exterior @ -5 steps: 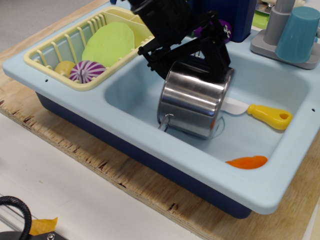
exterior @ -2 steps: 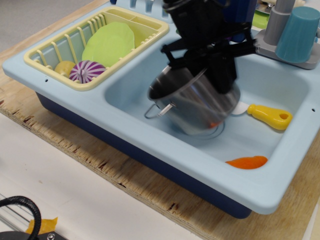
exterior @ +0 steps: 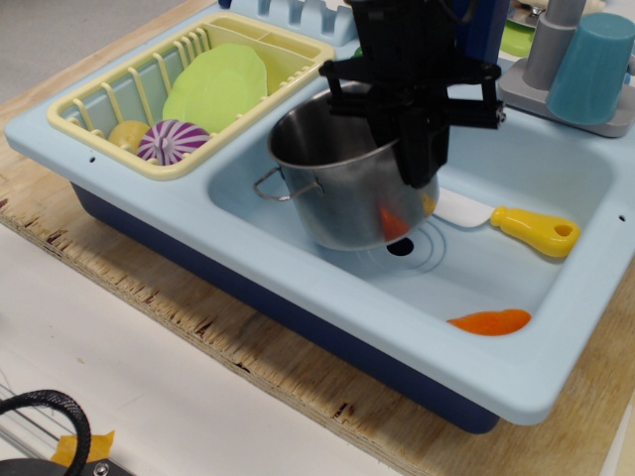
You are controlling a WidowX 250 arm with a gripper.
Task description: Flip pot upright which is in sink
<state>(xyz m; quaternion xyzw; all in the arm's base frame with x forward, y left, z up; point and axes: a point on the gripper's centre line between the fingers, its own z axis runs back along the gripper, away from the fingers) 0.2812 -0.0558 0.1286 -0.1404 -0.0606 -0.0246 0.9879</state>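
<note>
The shiny steel pot is in the light blue sink, nearly upright with its mouth facing up and slightly tilted toward the left. One wire loop handle points left. My black gripper reaches down from above and is shut on the pot's right rim, holding it just above or against the basin floor near the round drain.
A yellow-handled toy knife and an orange piece lie in the basin to the right. A yellow dish rack with a green plate and striped ball is at left. A teal cup stands at back right by the grey faucet.
The pot has turned from lying tilted mouth-down to almost upright, mouth up. My gripper has rotated and shifted with it, still gripping the rim.
</note>
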